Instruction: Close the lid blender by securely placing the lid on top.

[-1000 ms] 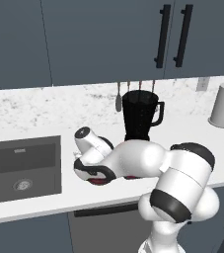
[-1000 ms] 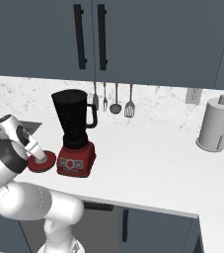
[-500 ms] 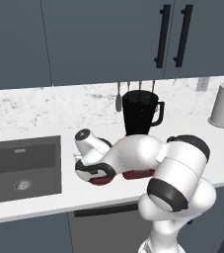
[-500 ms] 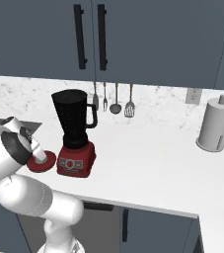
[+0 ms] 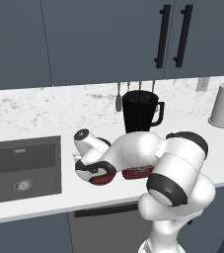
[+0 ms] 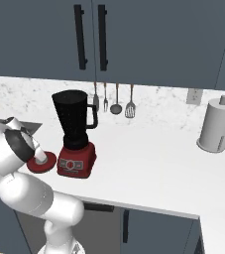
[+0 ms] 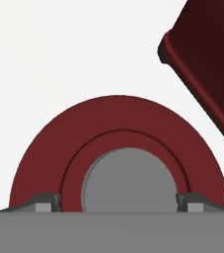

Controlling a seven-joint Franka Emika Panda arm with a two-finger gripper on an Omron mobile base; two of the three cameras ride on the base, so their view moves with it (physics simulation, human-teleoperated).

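One lid, one blender, one paper-towel roll, four hanging utensils, one sink.

We see a red lid with a grey knob low in the hand view, on a white counter. At that frame's upper right sits the blender's dark red base; its jar is translucent black. The backsplash is speckled white-grey marble, the cabinets slate blue with black handles, and the paper-towel roll is white.
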